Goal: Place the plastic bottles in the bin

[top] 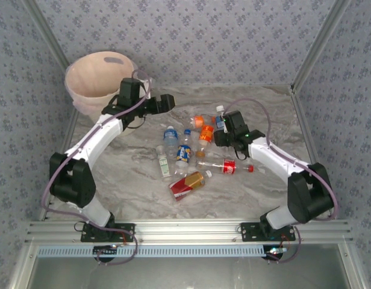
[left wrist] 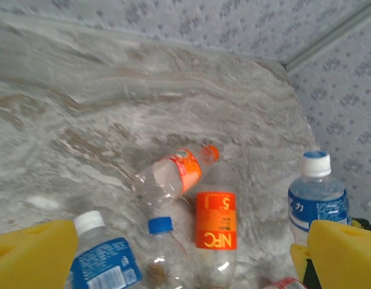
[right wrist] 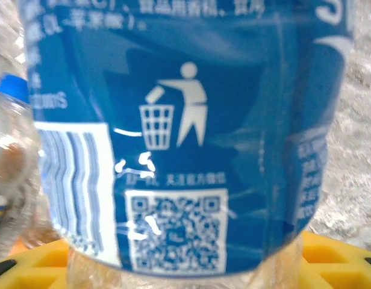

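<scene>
Bottles [top: 170,137]: we count about eight, mid-frame.
Bin [top: 83,99]: one, upper left.
Left hand [top: 167,102]: fingers apart.
Right hand [top: 223,129]: flanks one blue bottle [right wrist: 191,120]; we cannot tell if clamped.

table [top: 131,180]: grey marbled | walls [top: 203,36]: patterned grey-blue | front rail [top: 185,232]: aluminium

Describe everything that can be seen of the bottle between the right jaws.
The bottle is clear plastic with a white cap and a dark blue label bearing white print, a bin symbol, a barcode and a QR code. It is upright, at the far edge of the group; whether it rests on the table I cannot tell. The yellow right jaws flank its lower body; whether they press it I cannot tell. A blue-capped bottle is close beside it.
</scene>
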